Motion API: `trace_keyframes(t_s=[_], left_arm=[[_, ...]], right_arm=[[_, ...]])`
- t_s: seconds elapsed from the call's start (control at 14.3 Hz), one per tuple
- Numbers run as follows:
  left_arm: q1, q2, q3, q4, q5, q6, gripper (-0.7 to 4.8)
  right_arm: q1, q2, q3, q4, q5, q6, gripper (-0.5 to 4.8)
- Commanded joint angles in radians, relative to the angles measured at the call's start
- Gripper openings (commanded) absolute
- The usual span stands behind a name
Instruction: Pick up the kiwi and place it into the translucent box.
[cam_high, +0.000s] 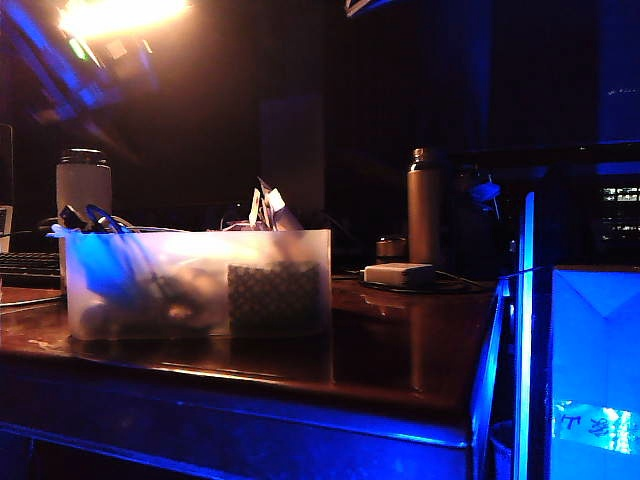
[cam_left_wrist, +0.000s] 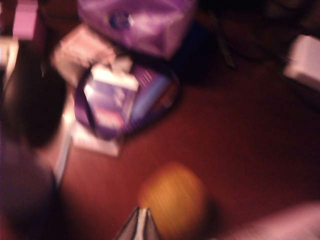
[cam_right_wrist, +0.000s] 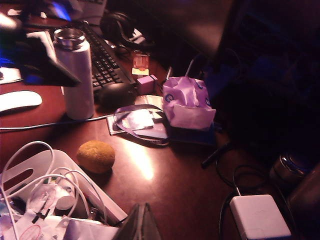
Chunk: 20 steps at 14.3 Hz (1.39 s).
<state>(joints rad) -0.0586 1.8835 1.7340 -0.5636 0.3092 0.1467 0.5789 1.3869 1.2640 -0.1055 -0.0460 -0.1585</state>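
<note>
1. The kiwi (cam_right_wrist: 95, 156) lies bare on the brown table (cam_right_wrist: 170, 185), just outside the rim of the translucent box (cam_right_wrist: 30, 170) and near a white bottle (cam_right_wrist: 76, 75). It is not in the box and nothing grips it, so the pick-up is not yet done.
2. In the exterior view the translucent box (cam_high: 200, 283) stands on the left part of the table, crammed with cables and a checkered patch; the kiwi is hidden behind it there.
3. The left gripper (cam_left_wrist: 139, 225) hovers well above the kiwi (cam_left_wrist: 172, 199), its jaws pressed together on nothing. The picture is blurred, but the tips are well clear of the fruit.
4. The right gripper (cam_right_wrist: 141, 222) hangs above the table near the box corner, apart from the kiwi; its jaws look pressed together and empty.
5. Left to do: spread the jaws, grasp the kiwi, lift it, and release it over the box.
</note>
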Motion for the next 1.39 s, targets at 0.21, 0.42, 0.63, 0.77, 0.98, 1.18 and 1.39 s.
trace_keyframes(t_s=[0.21, 0.42, 0.63, 0.77, 0.98, 1.18, 1.39], left_arm=[[-0.032, 0.11, 0.114, -0.119, 0.007, 0.063, 1.02], [-0.064, 0.111, 0.114, -0.203, -0.015, 0.06, 3.73], [-0.069, 0.126, 0.114, -0.199, -0.039, 0.046, 4.13], [-0.08, 0.156, 0.114, -0.207, -0.034, 0.035, 4.12], [-0.115, 0.199, 0.114, -0.198, -0.024, 0.032, 4.13], [-0.149, 0.235, 0.114, -0.198, -0.047, 0.029, 4.12], [-0.151, 0.24, 0.116, -0.185, -0.155, 0.03, 4.12]], right_arm=[[-0.004, -0.002, 0.005, 0.012, -0.002, 0.001, -0.01], [-0.004, -0.003, 0.005, 0.013, -0.002, 0.001, -0.01], [-0.004, -0.003, 0.005, 0.013, -0.009, 0.002, -0.01], [-0.004, -0.003, 0.005, 0.013, -0.01, 0.002, -0.01], [-0.004, -0.003, 0.005, 0.014, -0.024, 0.002, -0.01], [-0.004, -0.003, 0.005, 0.017, -0.027, 0.002, -0.01], [-0.004, -0.003, 0.005, 0.032, -0.028, 0.002, -0.01]])
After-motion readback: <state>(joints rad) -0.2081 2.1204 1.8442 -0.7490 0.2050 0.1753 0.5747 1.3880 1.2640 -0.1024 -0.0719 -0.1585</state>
